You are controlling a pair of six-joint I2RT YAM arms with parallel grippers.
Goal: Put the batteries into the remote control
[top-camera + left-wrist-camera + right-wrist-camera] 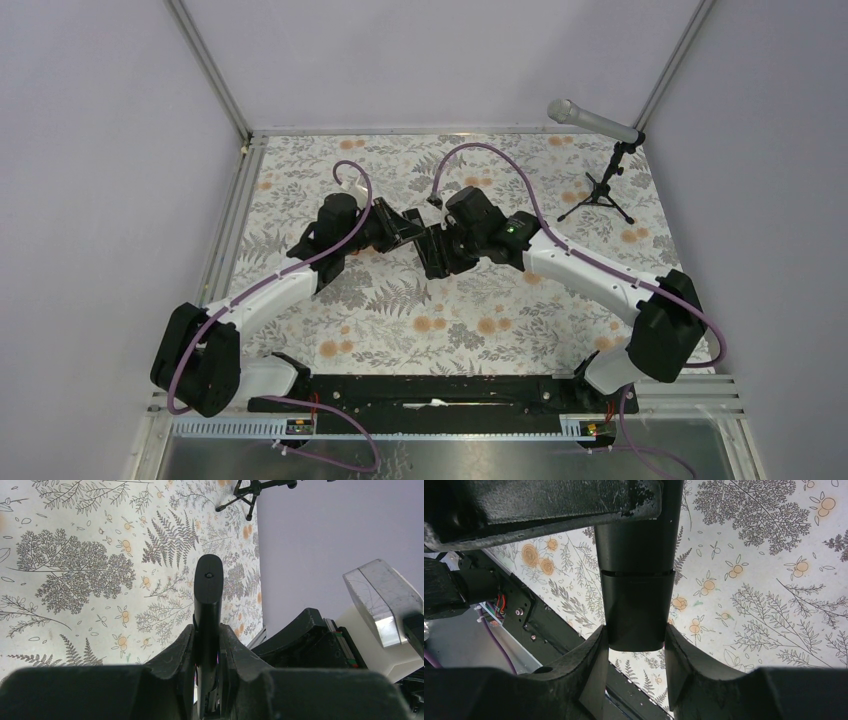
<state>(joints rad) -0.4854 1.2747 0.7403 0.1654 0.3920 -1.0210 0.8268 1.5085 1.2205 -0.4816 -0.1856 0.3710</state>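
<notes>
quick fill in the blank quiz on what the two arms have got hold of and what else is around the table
1. The remote control is gripped by ___ arms at once, between the left end effector and the right end effector.
2. The microphone stands at the far ___ corner of the table.
3. The cable looping over each arm is ___ in colour.

Missing words: both; right; purple
</notes>
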